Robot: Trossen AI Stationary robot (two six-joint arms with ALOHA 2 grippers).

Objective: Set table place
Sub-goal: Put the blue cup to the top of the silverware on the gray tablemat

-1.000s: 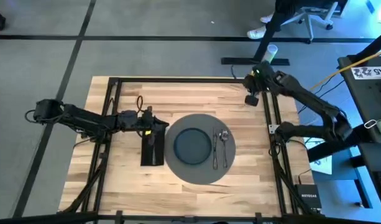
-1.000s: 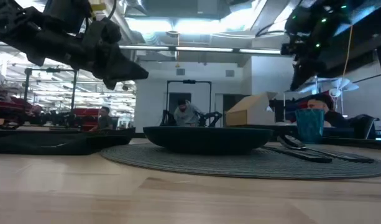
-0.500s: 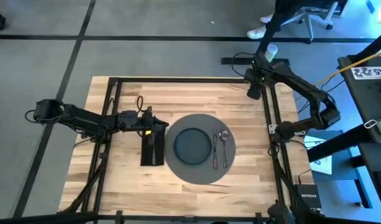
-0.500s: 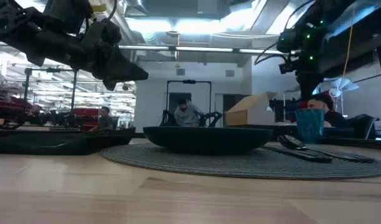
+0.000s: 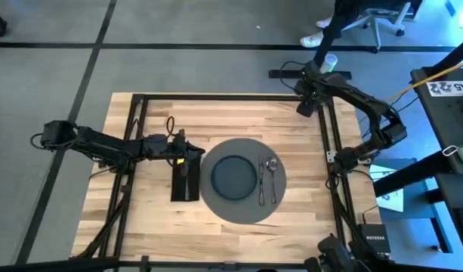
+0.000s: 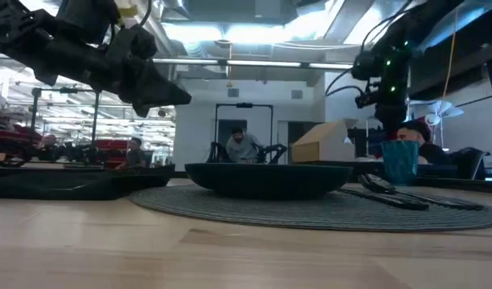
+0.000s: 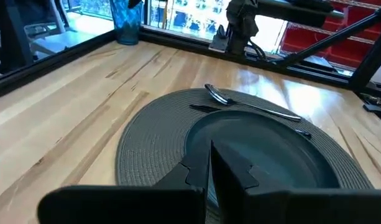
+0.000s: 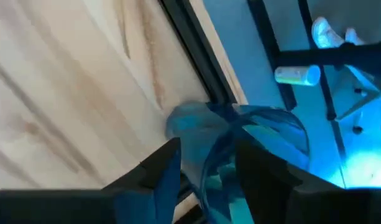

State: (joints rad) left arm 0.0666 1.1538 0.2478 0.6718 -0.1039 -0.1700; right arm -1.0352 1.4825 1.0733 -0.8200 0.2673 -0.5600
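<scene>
From above, the pale plank worktop (image 5: 216, 121) carried a large round dark-grey placemat (image 5: 241, 208) near its middle, with a smaller dark plate (image 5: 233, 175) centred on it. A knife (image 5: 261, 181) and a spoon (image 5: 272, 177) lay side by side on the mat, just right of the plate. A black napkin (image 5: 185, 185) lay against the mat's left edge, under the left gripper (image 5: 187, 159). The right gripper (image 5: 305, 108) hung over the far right corner rail.

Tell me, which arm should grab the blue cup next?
The right. The right gripper hangs at the blue cup by the table's far corner, open fingers framing it. The left gripper sits above the napkin, at the placemat's left edge.
</scene>
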